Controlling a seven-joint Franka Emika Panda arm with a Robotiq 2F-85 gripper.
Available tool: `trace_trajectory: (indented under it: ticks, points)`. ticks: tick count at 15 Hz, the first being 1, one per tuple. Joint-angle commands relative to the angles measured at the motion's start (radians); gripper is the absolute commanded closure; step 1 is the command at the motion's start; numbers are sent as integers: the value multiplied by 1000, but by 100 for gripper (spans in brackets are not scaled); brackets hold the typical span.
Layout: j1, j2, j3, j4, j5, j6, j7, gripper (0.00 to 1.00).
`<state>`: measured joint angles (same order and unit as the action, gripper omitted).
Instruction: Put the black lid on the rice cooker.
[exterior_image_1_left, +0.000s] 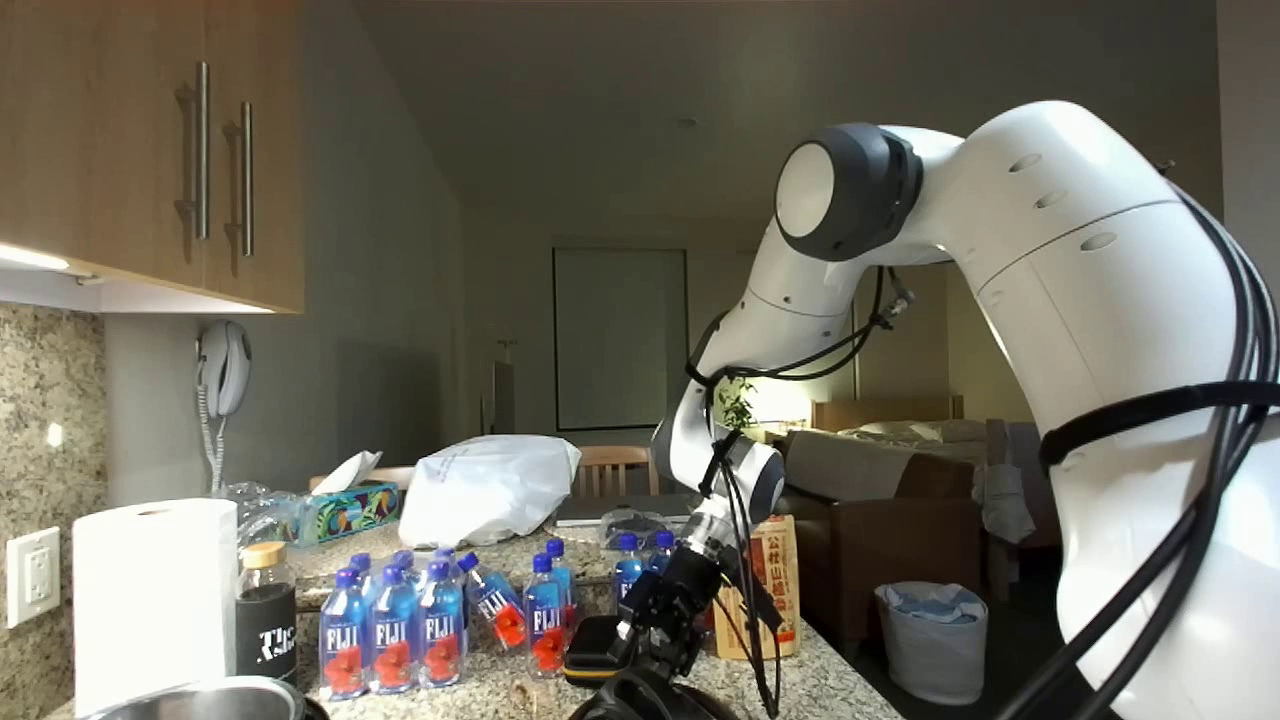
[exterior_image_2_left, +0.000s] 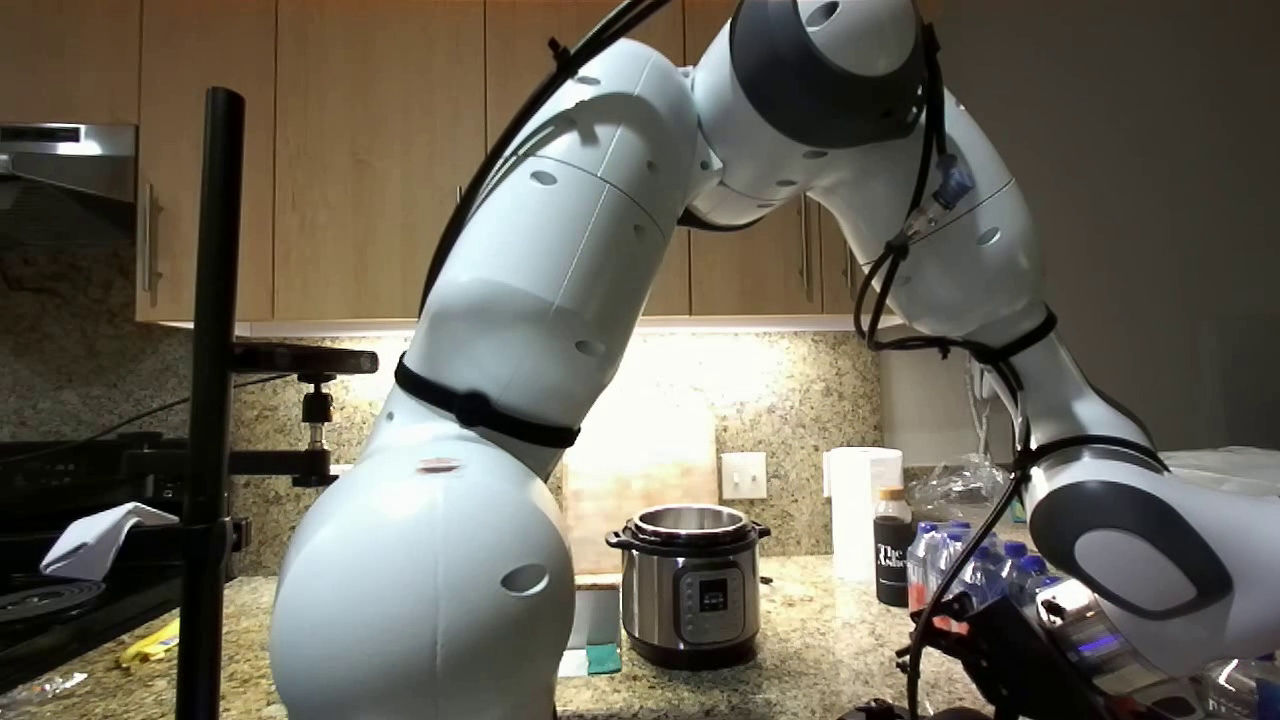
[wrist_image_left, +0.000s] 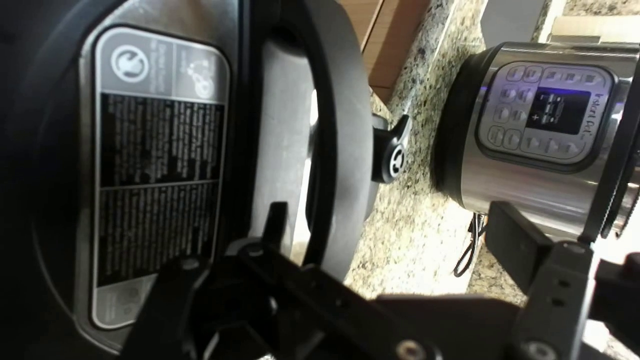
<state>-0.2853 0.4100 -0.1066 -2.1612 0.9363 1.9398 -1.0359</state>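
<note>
Above the counter (exterior_image_2_left: 830, 640), the gripper (wrist_image_left: 390, 225) has its fingers (wrist_image_left: 516, 242) wide apart and grips nothing; in the wrist view, one side of the black lid (wrist_image_left: 200, 150) appears between them, probably because it shall be taken there. The lid is beside the gripper, clearly apart from the rice cooker (exterior_image_2_left: 692, 600), which stands uncovered, I suppose for receiving it

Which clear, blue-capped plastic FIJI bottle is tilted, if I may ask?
The tilted FIJI bottle, in an exterior view, is immediately right of the front trio, cap leaning left; the others there look upright.
</note>
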Motion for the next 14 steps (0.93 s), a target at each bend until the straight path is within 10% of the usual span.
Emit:
trace_trajectory:
  ticks: [1, 14]
  points:
    - [12, 4, -11, 5, -29, -18, -2, 0]
    - [9, 9, -7, 14, -24, -67, -11, 0]
